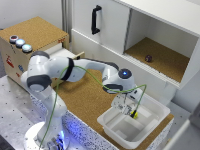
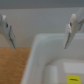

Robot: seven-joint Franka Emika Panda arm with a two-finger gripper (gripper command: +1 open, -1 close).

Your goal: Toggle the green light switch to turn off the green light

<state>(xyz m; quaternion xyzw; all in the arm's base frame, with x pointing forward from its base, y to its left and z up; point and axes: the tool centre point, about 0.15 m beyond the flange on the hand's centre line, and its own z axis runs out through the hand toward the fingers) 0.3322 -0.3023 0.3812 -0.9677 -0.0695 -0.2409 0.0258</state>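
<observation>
Three round buttons sit in a row on the cork-topped box (image 1: 35, 31) at the exterior view's left: a dark reddish one (image 1: 13, 38), a blue one (image 1: 20, 42) and a pale lit one (image 1: 27, 48). I cannot tell which is the green switch. My gripper (image 1: 128, 107) hangs far from them, over the near rim of a white tray (image 1: 152, 107). In the wrist view the gripper (image 2: 40, 35) is open and empty, with both fingers (image 2: 8, 31) spread above the tray's rim (image 2: 40, 50).
A small yellow object (image 1: 134, 114) lies in the tray just below the gripper. A half-open drawer (image 1: 65, 50) juts from the cork box. A white cabinet (image 1: 150, 20) with a black handle (image 1: 96, 19) stands behind, with a dark ball (image 1: 148, 58) in its open compartment.
</observation>
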